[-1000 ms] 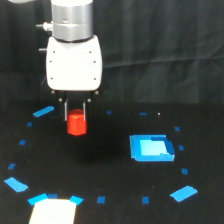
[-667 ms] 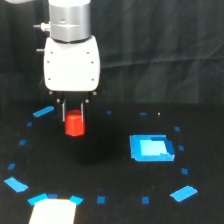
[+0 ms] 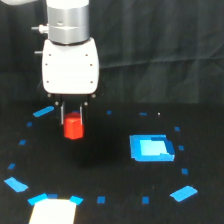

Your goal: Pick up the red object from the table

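The gripper (image 3: 73, 116), dark thin fingers under a smooth white boxy head, is pinching the matte, faceted red object (image 3: 73, 127). The block is hanging above the flat black table (image 3: 110, 170), left of a bright blue square piece (image 3: 151, 148).

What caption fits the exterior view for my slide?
xArm6 tool shut on the red object, held above the black table, with a blue square piece on the exterior view's right.

Red-orange red object (image 3: 73, 127), black table (image 3: 110, 165) (blue-dotted), seemingly white gripper (image 3: 73, 111) head.
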